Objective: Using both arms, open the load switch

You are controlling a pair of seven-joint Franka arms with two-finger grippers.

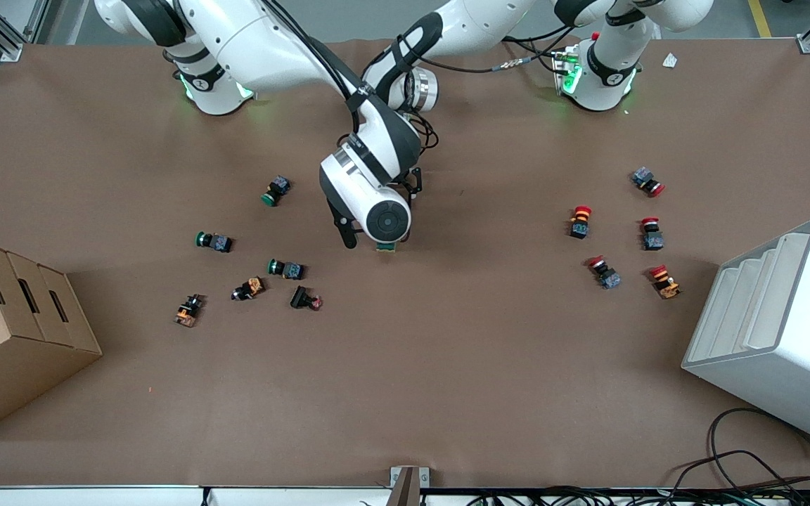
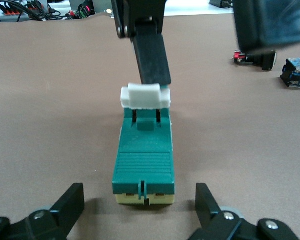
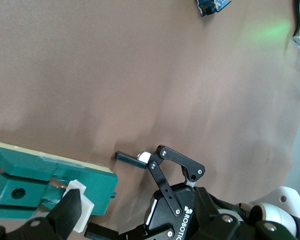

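The load switch (image 2: pixel 144 162), a dark green oblong block with a cream base and a white lever (image 2: pixel 144 96), lies mid-table; only its end (image 1: pixel 386 246) shows from the front, under the right arm's wrist. The right gripper (image 1: pixel 368 242) is over it and open, its fingers clear of the lever (image 3: pixel 82 200). The left gripper (image 2: pixel 139 199) is open at the switch's other end, a finger (image 2: pixel 72 202) on each side with a gap to the block. In the right wrist view the left gripper (image 3: pixel 117 195) straddles that end of the switch (image 3: pixel 40 180).
Several green and orange push buttons (image 1: pixel 285 268) lie toward the right arm's end, several red ones (image 1: pixel 651 232) toward the left arm's end. A cardboard box (image 1: pixel 11 323) and a white rack (image 1: pixel 778 316) stand at the table's two ends.
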